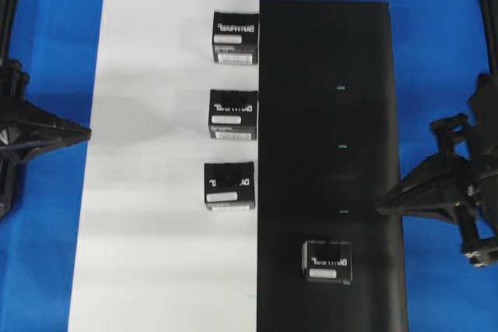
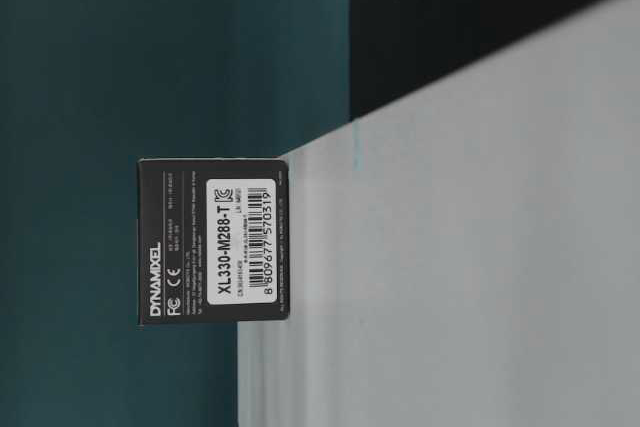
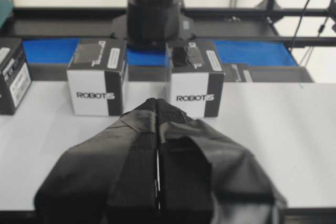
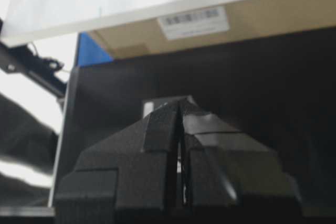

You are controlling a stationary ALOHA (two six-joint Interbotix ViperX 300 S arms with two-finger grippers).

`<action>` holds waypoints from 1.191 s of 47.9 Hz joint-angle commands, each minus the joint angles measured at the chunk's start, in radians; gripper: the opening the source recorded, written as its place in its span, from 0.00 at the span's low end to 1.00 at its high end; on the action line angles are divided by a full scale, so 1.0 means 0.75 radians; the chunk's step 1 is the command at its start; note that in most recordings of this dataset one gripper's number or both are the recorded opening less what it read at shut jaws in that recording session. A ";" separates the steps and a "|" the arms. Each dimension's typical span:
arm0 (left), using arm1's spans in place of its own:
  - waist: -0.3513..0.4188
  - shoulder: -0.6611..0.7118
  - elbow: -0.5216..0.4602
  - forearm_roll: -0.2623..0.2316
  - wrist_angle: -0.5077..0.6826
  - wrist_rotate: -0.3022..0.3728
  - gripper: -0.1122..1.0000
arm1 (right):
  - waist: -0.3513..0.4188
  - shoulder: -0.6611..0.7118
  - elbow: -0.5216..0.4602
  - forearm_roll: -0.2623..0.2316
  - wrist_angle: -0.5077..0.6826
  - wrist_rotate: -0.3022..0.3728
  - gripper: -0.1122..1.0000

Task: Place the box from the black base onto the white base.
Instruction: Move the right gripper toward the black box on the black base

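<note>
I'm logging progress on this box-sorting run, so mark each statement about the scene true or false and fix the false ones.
1. Three boxes sit on the white base. True.
2. The black base holds no box. False: one box lies near its lower end in the overhead view.
3. The right gripper holds the box. False: it is shut on nothing, its tip over the black base's right edge, apart from the box.
4. The left gripper is shut and empty. True.
5. The boxes on the white base are stacked. False: they lie apart in a column along the edge next to the black base.
</note>
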 commanded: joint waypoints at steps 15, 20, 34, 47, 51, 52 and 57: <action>-0.010 -0.018 -0.039 0.004 0.055 -0.006 0.05 | 0.123 0.241 -0.119 -0.002 0.168 0.055 0.09; -0.010 -0.027 -0.041 0.004 0.076 -0.006 0.05 | 0.135 0.295 -0.155 -0.002 0.235 0.076 0.10; -0.010 -0.039 -0.043 0.004 0.108 -0.006 0.05 | 0.170 0.360 -0.198 0.000 0.368 0.106 0.24; -0.010 -0.041 -0.043 0.004 0.110 -0.006 0.05 | 0.186 0.382 -0.170 -0.006 0.376 0.178 0.83; -0.010 -0.041 -0.043 0.004 0.115 -0.006 0.05 | 0.225 0.436 -0.160 -0.025 0.380 0.196 0.97; -0.010 -0.041 -0.043 0.004 0.117 -0.006 0.05 | 0.233 0.448 -0.155 -0.025 0.376 0.198 0.99; -0.012 -0.039 -0.043 0.004 0.119 -0.006 0.05 | 0.252 0.509 -0.145 -0.033 0.364 0.209 1.00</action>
